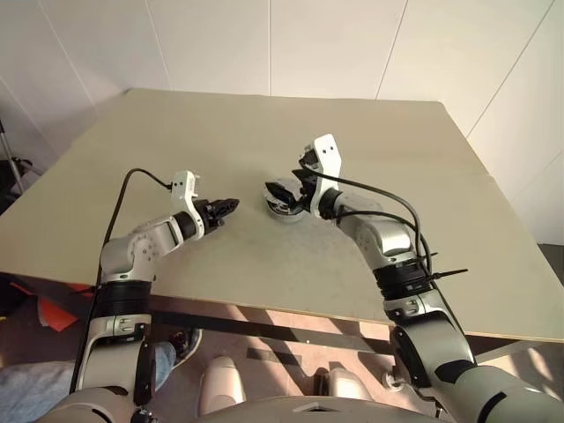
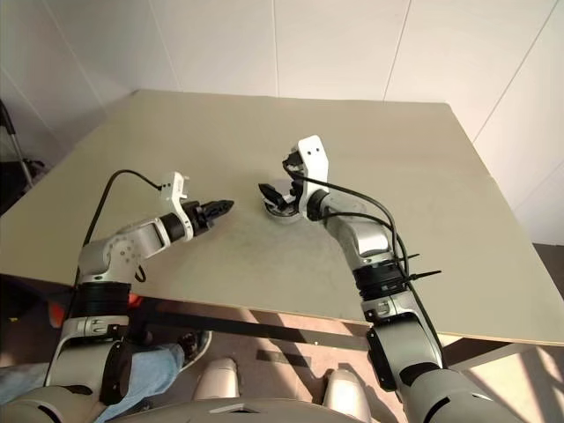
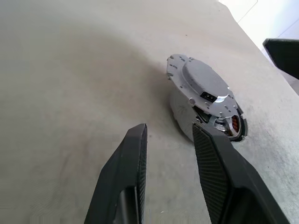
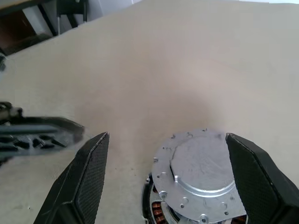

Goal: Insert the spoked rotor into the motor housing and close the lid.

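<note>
I am squaring my wide-open right claw (image 4: 166, 179) over the lid (image 4: 201, 175), left claw (image 3: 170, 179) idling empty, part-open, at nine o'clock.

Bears one assembly only: a pale beige table (image 1: 264, 141) with a matt, faintly speckled top, standing against white wall panels along its far edge. Near the middle of the top, somewhat nearer the front edge than the far one, rests the motor housing (image 3: 184, 119), flat on the surface, well clear of every edge and corner. Carries the lid (image 4: 201, 175), apparently askew, with copper-red coils showing under one side. Casts a soft shadow on the tabletop beside it.
</note>
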Tool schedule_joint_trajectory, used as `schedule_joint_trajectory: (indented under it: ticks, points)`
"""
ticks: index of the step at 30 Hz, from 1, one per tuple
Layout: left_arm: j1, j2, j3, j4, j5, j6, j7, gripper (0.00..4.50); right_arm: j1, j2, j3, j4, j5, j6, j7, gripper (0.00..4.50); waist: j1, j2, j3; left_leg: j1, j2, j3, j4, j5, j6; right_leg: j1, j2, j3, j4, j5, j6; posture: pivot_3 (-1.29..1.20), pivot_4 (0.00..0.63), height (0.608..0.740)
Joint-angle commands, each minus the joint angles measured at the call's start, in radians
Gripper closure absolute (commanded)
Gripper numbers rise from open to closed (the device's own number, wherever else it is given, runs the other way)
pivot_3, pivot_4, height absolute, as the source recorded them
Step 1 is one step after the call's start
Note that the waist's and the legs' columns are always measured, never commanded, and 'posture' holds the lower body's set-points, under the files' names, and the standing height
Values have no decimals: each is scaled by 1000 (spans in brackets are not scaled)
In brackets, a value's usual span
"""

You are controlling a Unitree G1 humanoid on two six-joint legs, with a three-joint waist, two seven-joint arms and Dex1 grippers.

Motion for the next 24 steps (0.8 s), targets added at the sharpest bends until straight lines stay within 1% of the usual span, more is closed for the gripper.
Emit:
schedule_joint_trajectory:
  ticks: [1, 5, 8, 13, 17, 24]
  points:
    - [-1, 7, 21, -40, -20, -14, 5, 2871, -63, 23, -1, 140, -52, -143, 23, 9, 0, 0, 0, -1, 0, 0, 1, 0, 1, 0, 0, 0, 0, 0, 0, 0, 0, 740]
    - [29, -17, 4, -80, -20, -12, 15, 2871, -139, 53, -15, 339, -108, -265, 0, 9, -6, 0, 0, -2, 0, 0, 4, -2, 3, 0, 0, 0, 1, 0, -1, 0, 0, 740]
    - [38, -31, 11, -89, -21, -13, 35, 2871, -183, 68, -37, 424, -122, -324, -16, 9, -6, 0, 0, -2, 1, 0, 3, -2, 4, 0, 1, 0, 1, 0, -1, 0, 0, 740]
    - [59, -38, 7, -104, -21, -12, 47, 2871, -201, 72, -47, 460, -130, -349, 9, 9, -5, -1, 0, -2, 1, 0, 4, -3, 5, 0, 1, 0, 0, 0, -1, 0, 0, 740]
    - [45, -31, 18, -85, -21, -18, 55, 2871, -172, 80, -13, 484, -167, -334, 27, 9, -6, -1, 0, -2, 1, 0, 4, -5, 8, 0, 1, 0, 1, 0, -1, 0, 0, 740]
    - [41, -33, 12, -86, -20, -17, 60, 2871, -181, 76, -34, 519, -191, -304, 6, 9, -6, -1, 0, 0, 1, 0, 5, -5, 9, 2, 1, 0, 1, 0, -1, 0, 0, 740]
